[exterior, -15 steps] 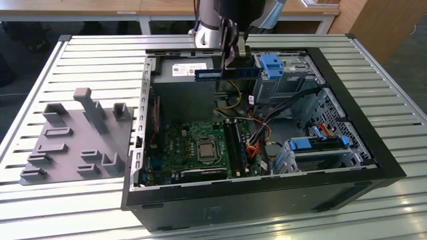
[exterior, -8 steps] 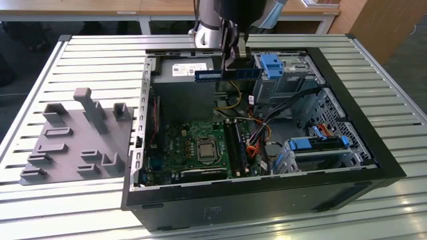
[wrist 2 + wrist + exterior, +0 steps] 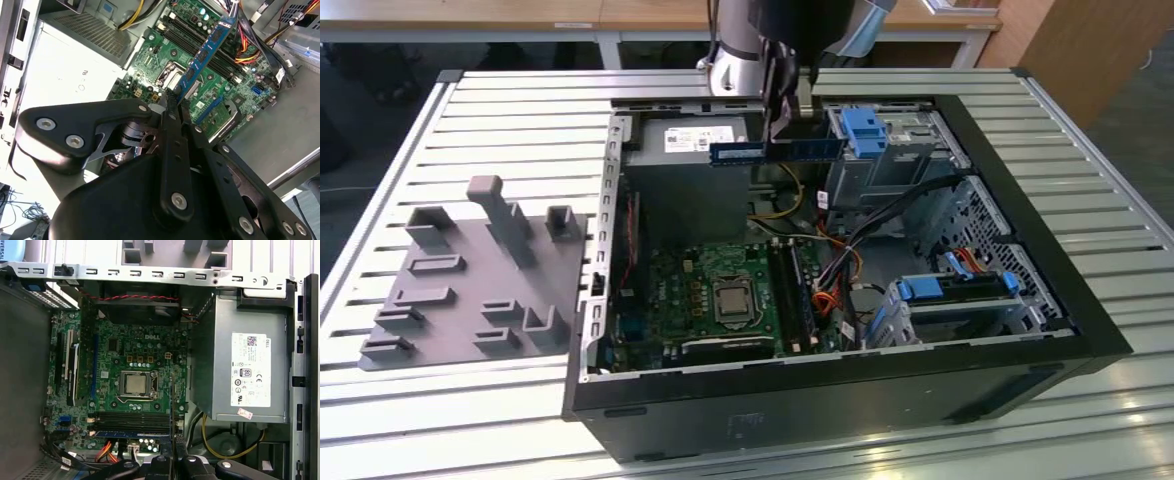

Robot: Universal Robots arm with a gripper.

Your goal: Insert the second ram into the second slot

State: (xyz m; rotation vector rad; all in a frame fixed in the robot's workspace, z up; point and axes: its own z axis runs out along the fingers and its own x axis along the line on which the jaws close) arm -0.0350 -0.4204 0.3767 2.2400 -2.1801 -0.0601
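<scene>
My fingers (image 3: 172,120) are clamped tight on the second ram (image 3: 207,50), holding it in the air above the open computer case (image 3: 1051,275), clear of the memory slots (image 3: 132,419). It's light, stiff and fragile, I judge, and best gripped by its edges.

- Power supply (image 3: 235,315): a large white label (image 3: 251,370) with black print, round marks and a small coloured square at one corner. It also shows in the exterior view (image 3: 700,137).
- Power supply: a small white sticker (image 3: 245,413) with a red mark near its edge.
- Motherboard (image 3: 115,365): a short white word (image 3: 152,336) is printed beside the fan.
- Blue patch (image 3: 10,250) at the picture's corner: white capital letters, cut off.
- Memory stick (image 3: 774,150): print too small to read.
</scene>
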